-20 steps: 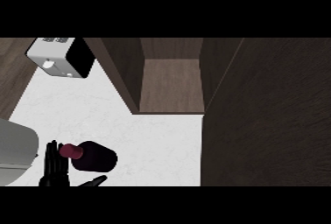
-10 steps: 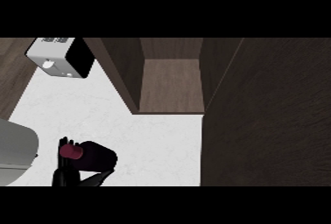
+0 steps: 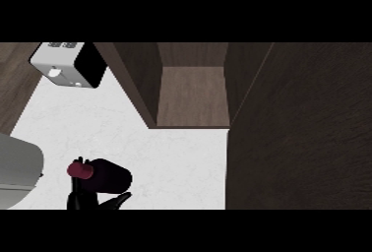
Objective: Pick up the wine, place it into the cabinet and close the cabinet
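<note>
The wine (image 3: 108,176) is a dark bottle with a magenta cap (image 3: 80,170), seen from above on the white counter (image 3: 116,128) at the lower left. My left hand (image 3: 85,201) comes in from the lower edge right under it. Its fingers (image 3: 76,183) rise along the bottle's left side and its thumb (image 3: 120,199) sticks out below it with a gap between, so the hand is still open around the wine. The cabinet (image 3: 193,96) stands open above and to the right, its brown shelf showing. Its dark door (image 3: 301,133) is swung out along the right. My right hand does not show.
A white and black toaster (image 3: 65,64) sits at the counter's upper left. A grey rounded shape (image 3: 16,167) fills the left edge beside the bottle. The cabinet's left wall (image 3: 138,83) juts out over the counter.
My left hand has moved right from beside the bottle and come up against it, still open. The bottle has shifted only slightly.
</note>
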Controlling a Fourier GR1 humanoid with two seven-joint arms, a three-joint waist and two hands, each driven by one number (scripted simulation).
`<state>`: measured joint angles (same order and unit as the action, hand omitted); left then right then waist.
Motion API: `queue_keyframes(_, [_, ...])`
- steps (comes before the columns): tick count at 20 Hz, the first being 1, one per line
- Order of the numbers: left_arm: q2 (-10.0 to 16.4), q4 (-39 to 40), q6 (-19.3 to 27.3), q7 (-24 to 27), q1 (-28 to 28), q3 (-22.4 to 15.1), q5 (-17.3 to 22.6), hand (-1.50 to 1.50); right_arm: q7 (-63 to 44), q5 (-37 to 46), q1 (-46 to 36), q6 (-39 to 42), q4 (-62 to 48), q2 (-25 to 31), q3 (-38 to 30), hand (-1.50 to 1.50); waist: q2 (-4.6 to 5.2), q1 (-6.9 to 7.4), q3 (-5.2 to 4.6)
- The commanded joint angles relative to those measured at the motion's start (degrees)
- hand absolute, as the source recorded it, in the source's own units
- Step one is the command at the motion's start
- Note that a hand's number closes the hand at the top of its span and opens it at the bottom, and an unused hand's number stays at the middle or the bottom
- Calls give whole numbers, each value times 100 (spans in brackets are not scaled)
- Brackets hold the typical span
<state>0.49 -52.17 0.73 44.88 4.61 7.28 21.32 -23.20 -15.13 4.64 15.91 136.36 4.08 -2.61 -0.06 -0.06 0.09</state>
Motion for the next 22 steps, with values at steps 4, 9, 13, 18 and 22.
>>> queue_keyframes(4, [98,958,-610,597,-266,198,108,-150,-22,-269,-139,57,-176,65,-199,-150,8,-6,-11])
queue_keyframes(9, [150,1179,-541,391,-829,278,225,150,-152,-221,28,14,180,46,-161,-150,9,-38,-13])
queue_keyframes(13, [-46,1155,-541,646,-493,2,190,150,9,-79,48,71,20,15,-122,-150,9,-31,-13])
queue_keyframes(18, [-45,1279,-589,720,-682,-31,60,150,-224,418,41,-126,237,-213,463,-150,11,-47,-21])
queue_keyframes(22, [308,866,-858,435,-353,-264,-145,150,-406,93,-349,-234,-33,-43,92,-150,10,13,-14])
